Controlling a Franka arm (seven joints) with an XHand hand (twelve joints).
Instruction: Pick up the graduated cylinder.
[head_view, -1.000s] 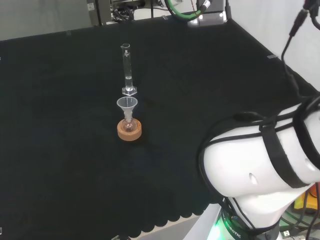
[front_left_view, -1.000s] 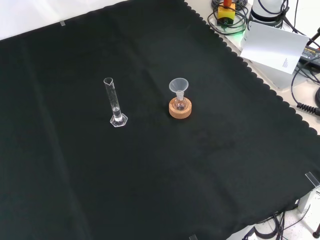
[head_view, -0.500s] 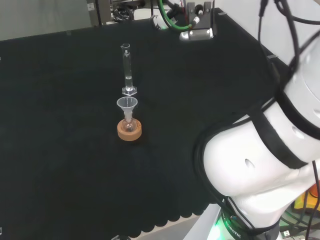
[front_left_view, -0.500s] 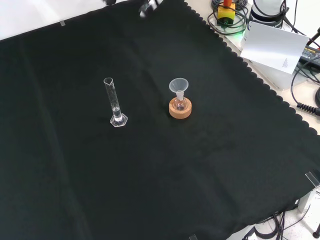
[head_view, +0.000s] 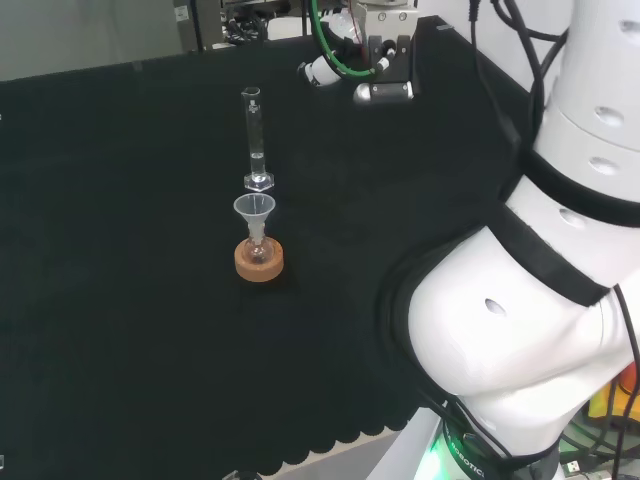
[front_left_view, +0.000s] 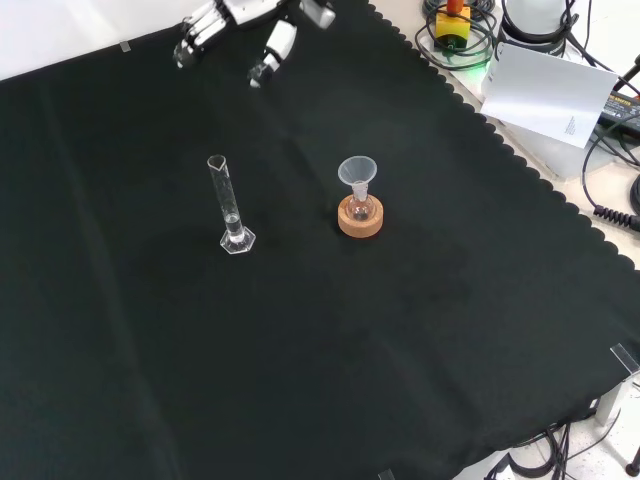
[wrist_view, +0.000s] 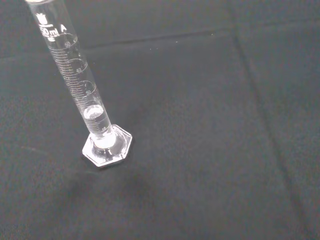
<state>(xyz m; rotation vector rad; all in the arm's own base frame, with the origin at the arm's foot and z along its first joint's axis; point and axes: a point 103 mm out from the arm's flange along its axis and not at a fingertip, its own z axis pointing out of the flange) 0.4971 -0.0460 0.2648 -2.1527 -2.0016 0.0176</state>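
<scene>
The black-clothed tabletop (front_left_view: 420, 330) carries two pieces of glassware. Above its far edge in the front view hangs the hand (front_left_view: 235, 20), fingers (front_left_view: 272, 52) relaxed and spread, holding nothing, well apart from the ware. The graduated cylinder (front_left_view: 226, 205) stands upright on its hexagonal foot, a little clear liquid low in its tube as the wrist view shows. To its right in the front view, a small flask (front_left_view: 360, 208) sits in a cork ring (front_left_view: 360, 221) with a clear funnel (front_left_view: 357, 172) in its neck.
</scene>
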